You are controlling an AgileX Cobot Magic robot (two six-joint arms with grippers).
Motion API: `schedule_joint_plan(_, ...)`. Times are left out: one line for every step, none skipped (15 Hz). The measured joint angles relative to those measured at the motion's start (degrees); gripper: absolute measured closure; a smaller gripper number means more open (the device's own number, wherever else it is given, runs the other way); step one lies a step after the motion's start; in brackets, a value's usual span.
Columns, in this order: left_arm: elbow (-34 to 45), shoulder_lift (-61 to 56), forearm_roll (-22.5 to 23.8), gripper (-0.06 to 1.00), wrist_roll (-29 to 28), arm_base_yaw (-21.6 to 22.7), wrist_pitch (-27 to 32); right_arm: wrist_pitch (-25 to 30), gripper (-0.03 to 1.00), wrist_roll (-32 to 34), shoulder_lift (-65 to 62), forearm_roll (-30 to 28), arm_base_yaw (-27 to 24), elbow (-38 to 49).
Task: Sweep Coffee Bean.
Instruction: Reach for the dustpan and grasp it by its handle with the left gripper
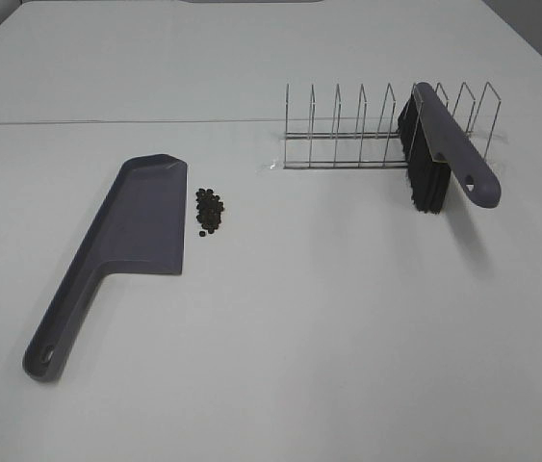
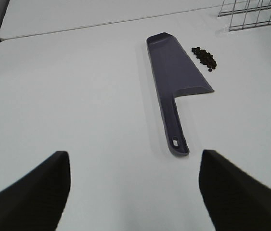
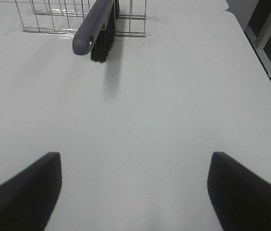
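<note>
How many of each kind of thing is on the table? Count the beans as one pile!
Grey-purple plastic dustpan: 1
Grey-purple brush with black bristles: 1
Silver wire rack: 1
Pile of dark brown coffee beans: 1
Total: 4

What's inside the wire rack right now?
Only the brush, leaning in a slot near the right end of the rack, bristles down. Other slots show nothing. Wires behind the brush are covered.

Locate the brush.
In the high view, the brush stands propped in the right end of the wire rack, bristles down, far right of the beans and dustpan.
</note>
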Motion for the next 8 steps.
schedule_joint_plan(0.00, 0.00, 0.00, 0.23, 0.00, 0.00, 0.00, 0.00, 0.18, 0.00, 0.00, 0.00, 0.00, 0.00)
schedule_joint_plan(0.00, 0.00, 0.00, 0.23, 0.00, 0.00, 0.00, 0.00, 0.18, 0.00, 0.00, 0.00, 0.00, 0.00)
schedule_joint_plan(0.00, 0.00, 0.00, 0.23, 0.00, 0.00, 0.00, 0.00, 0.18, 0.00, 0.00, 0.00, 0.00, 0.00)
schedule_joint_plan(0.00, 0.00, 0.00, 0.23, 0.00, 0.00, 0.00, 0.00, 0.18, 0.00, 0.00, 0.00, 0.00, 0.00)
schedule_joint_plan(0.00, 0.00, 0.00, 0.23, 0.00, 0.00, 0.00, 0.00, 0.18, 0.00, 0.00, 0.00, 0.00, 0.00)
schedule_joint_plan(0.00, 0.00, 0.00, 0.23, 0.00, 0.00, 0.00, 0.00, 0.18, 0.00, 0.00, 0.00, 0.00, 0.00)
schedule_joint_plan(0.00, 0.00, 0.00, 0.23, 0.00, 0.00, 0.00, 0.00, 0.18, 0.00, 0.00, 0.00, 0.00, 0.00)
schedule_joint_plan(0.00, 0.00, 0.00, 0.23, 0.00, 0.00, 0.00, 0.00, 0.18, 0.00, 0.00, 0.00, 0.00, 0.00)
